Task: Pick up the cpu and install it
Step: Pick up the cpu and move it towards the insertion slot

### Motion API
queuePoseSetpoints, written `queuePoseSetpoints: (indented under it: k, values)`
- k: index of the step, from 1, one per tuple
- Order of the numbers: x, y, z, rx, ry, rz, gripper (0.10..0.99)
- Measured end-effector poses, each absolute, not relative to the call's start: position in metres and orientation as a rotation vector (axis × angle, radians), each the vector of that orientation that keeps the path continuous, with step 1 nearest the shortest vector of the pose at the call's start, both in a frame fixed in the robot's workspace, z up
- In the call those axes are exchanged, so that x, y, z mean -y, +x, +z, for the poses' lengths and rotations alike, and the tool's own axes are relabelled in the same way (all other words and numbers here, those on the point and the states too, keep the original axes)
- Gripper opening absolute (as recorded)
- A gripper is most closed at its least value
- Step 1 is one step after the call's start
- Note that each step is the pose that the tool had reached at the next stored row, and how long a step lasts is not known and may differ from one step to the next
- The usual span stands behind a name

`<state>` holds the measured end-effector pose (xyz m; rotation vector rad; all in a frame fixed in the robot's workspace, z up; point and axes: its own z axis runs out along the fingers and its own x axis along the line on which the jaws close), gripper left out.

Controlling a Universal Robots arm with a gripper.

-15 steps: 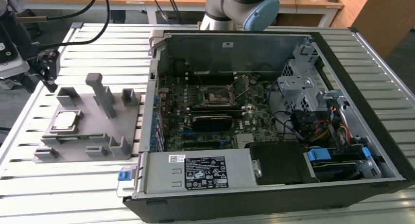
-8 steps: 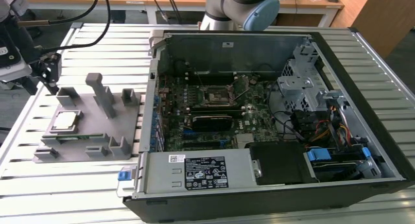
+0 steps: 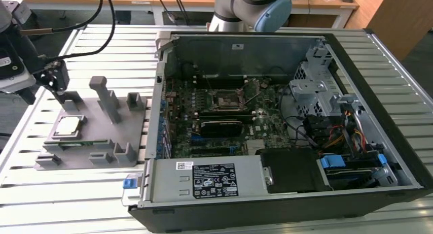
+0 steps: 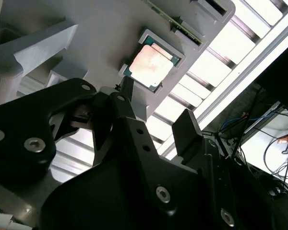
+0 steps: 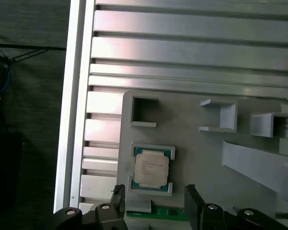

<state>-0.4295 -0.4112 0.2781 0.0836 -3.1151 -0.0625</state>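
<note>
The cpu lies flat, silver top up, in a square pocket of the grey plastic fixture at the exterior view's left. My gripper hangs above the fixture's far left corner, a little beyond the cpu and apart from it. It is open with nothing between its fingers. In both wrist views the cpu lies just ahead of the gripper, whose two black fingertips stand about as far apart as the pocket is wide. The dark socket sits on the motherboard inside the open computer case.
A thin green memory stick rests in the fixture beside the cpu. Grey upright posts rise from the fixture right of the gripper. The open computer case with drive cage and cables stands on the slatted metal table.
</note>
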Motion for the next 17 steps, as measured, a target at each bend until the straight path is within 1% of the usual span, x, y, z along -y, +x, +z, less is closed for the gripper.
queuePoseSetpoints:
  k: [2, 3, 4, 5, 6, 17]
  values:
    - [0.412, -0.430, 0.276, 3.119, 0.086, -0.063, 0.659]
    - [0.413, -0.430, 0.275, 3.120, 0.088, -0.063, 0.659]
    - [0.414, -0.430, 0.274, 3.121, 0.089, -0.063, 0.718]
    - [0.415, -0.430, 0.273, 3.122, 0.090, -0.064, 0.718]
    - [0.415, -0.430, 0.272, 3.123, 0.090, -0.064, 0.780]
    - [0.417, -0.430, 0.263, 3.123, 0.092, -0.075, 0.780]
